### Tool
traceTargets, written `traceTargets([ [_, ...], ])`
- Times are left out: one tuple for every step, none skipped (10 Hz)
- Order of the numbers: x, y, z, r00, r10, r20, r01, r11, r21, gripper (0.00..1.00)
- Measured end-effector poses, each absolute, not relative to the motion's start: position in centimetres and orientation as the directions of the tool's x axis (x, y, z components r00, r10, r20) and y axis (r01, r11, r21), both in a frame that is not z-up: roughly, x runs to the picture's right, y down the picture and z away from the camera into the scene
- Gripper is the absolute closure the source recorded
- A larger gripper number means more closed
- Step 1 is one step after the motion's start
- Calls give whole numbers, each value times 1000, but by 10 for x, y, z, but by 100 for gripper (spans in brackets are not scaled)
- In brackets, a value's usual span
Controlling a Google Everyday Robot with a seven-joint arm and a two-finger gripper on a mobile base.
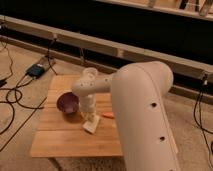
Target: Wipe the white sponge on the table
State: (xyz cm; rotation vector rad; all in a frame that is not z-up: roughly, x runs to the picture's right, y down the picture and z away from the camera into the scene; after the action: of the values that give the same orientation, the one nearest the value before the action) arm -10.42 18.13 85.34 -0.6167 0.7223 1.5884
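Wooden table (55, 137), closed gripper (90, 119) on white sponge (91, 125), between purple bowl (67, 103) and carrot (107, 115).

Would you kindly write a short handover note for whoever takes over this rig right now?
Claw: shut, lowered onto the white sponge near the middle of the table; the pictures do not show whether it grips or merely presses it.
Things: sponge flat on the wooden top; a dark purple bowl to its left in the picture; a small orange carrot to its right; a pale cup at the far edge.
Done: claw brought to the sponge.
Left: wiping strokes across the table; extent covered cannot be judged.
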Motion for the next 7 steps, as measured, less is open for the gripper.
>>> traceTargets([
  [-117, 180, 853, -111, 661, -742, -994, -71, 85, 100],
  [-129, 180, 851, -85, 662, -745, -996, -59, 61, 100],
  [-141, 182, 848, -54, 661, -748, -999, -44, 33, 100],
  [-151, 185, 844, -20, 659, -752, -1000, -25, 5, 100],
  [-160, 189, 839, 13, 657, -754, -1000, -7, -23, 100],
  [-174, 199, 830, 70, 646, -760, -997, 29, -67, 100],
  [-184, 211, 821, 119, 630, -767, -993, 62, -102, 100],
])
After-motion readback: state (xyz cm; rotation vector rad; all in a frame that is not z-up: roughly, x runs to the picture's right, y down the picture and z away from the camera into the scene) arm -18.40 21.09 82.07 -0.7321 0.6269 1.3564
